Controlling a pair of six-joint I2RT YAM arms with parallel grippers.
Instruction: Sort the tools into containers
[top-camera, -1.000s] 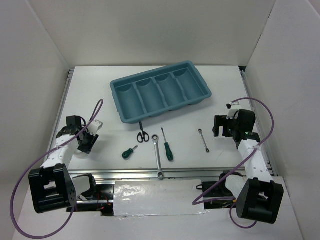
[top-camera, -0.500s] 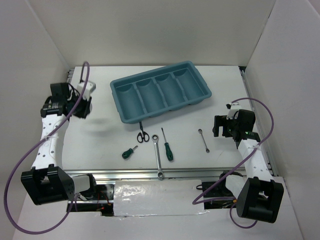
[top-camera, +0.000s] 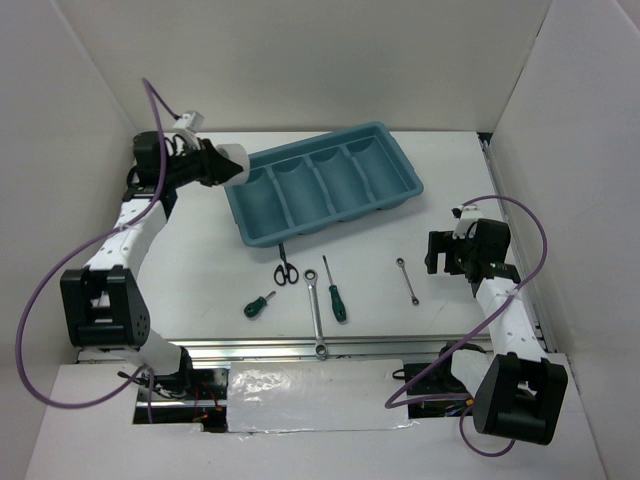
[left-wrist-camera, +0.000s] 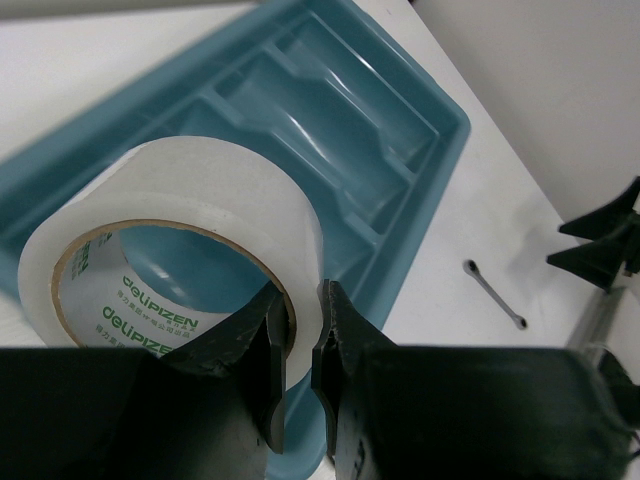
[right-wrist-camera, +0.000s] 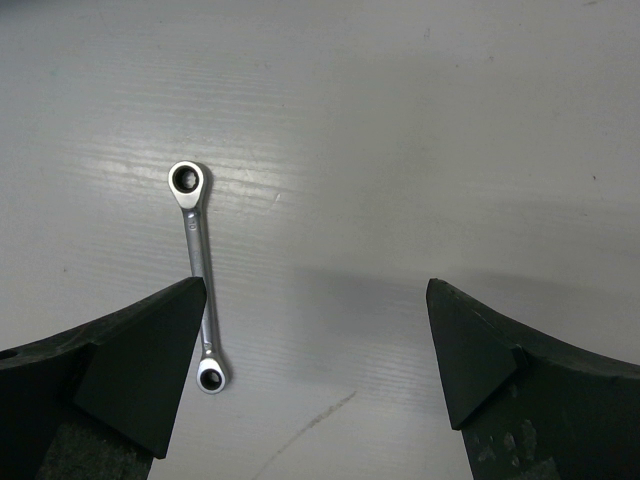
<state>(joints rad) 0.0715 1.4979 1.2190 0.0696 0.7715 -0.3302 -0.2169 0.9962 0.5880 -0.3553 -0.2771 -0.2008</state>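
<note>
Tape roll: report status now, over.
Left pincer shut on tape roll, held over the tray's left end. Right pincer open, short wrench below. Nothing blocking the compartments.

White table (top-camera: 200, 285), white walls (top-camera: 320, 60)

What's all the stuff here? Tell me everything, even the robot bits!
table: one, white, under everything.
tray: one, teal-blue, four compartments, far middle.
tape roll: one, greyish-white, held over the tray's left end.
scissors: one, black-handled, just before the tray.
long wrench: one, silver, near middle.
short wrench: one, silver, right side.
stubby screwdriver: one, green-handled, left of long wrench.
long screwdriver: one, green-handled, right of long wrench.
arms: two, black-and-white, left arm and right arm, near edge.
pincers: two, black; left pincer shut on tape roll, right pincer open above short wrench.
</note>
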